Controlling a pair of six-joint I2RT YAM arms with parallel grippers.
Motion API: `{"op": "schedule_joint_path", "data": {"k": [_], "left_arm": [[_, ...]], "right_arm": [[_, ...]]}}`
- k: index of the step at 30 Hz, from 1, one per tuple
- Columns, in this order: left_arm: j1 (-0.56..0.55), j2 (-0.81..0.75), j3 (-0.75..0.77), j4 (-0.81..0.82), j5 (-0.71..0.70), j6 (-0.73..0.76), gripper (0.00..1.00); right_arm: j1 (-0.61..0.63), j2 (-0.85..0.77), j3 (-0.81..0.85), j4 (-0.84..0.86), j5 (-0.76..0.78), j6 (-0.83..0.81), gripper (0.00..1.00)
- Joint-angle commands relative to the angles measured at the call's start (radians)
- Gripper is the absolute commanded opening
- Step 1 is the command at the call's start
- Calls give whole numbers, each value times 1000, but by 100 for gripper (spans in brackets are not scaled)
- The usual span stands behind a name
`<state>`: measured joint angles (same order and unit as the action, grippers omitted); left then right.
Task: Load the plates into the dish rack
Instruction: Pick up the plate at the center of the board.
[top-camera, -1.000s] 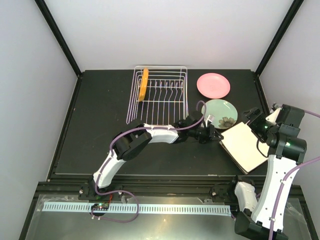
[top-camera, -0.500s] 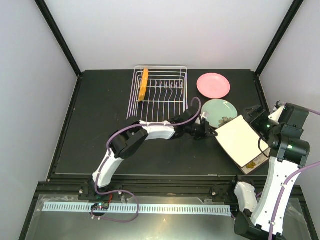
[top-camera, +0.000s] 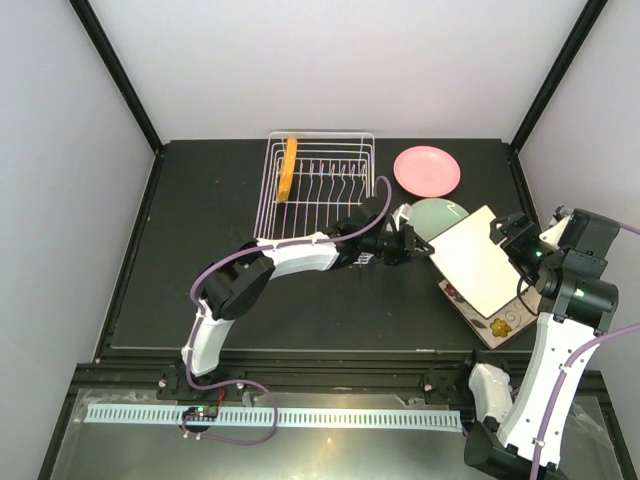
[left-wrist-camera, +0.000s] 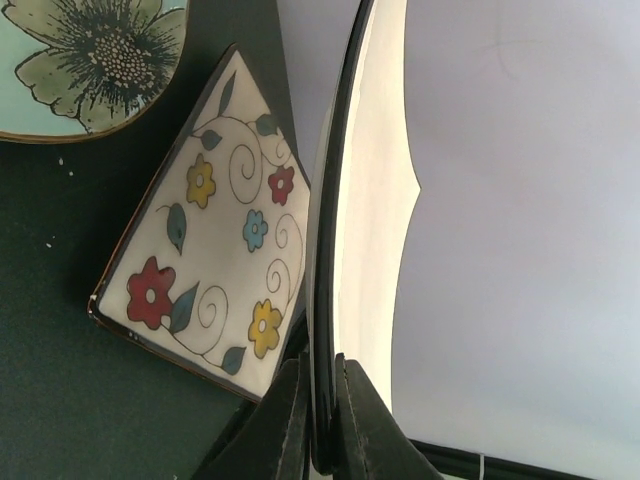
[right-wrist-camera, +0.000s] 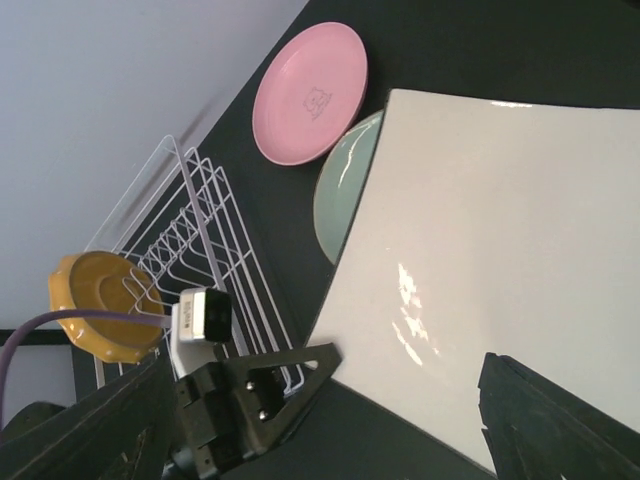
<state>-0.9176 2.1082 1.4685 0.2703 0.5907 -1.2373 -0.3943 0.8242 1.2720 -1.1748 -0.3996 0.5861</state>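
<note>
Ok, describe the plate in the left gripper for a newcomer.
Right of the white wire dish rack, beside the round pale green plate, the left gripper pinches a plain white square plate, tilted up off the table. Unlike the flowered cream square plate beneath, it has no pattern.

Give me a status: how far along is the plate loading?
Done: only the orange plate stands upright in the dish rack. In hand: the left gripper is shut on the edge of the white square plate, tilted up above the flowered square plate; the right gripper is open beside it. Left: that plate, plus the pink plate, green plate and flowered one on the table.
</note>
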Motion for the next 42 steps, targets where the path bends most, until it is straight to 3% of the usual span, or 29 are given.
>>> {"op": "schedule_joint_path", "data": {"k": [1,10,24,30,42], "left_arm": [[21,-131,10,177,65,10,2],[96,-225,-76,165,76,20,1],[192,-317,-159,198,105,-2,2],[215,-328,-175,225,108,-18,2],[232,-327,-186,266,120,-50,1]], "right_arm": [[-21,0,-11,23,6,16,84],[-65,54,-36,81,-42,44,84],[-69,86,-252,262,-202,79,84],[-71,81,-397,340,-308,115,84],[-69,80,-526,468,-409,160,84]]}}
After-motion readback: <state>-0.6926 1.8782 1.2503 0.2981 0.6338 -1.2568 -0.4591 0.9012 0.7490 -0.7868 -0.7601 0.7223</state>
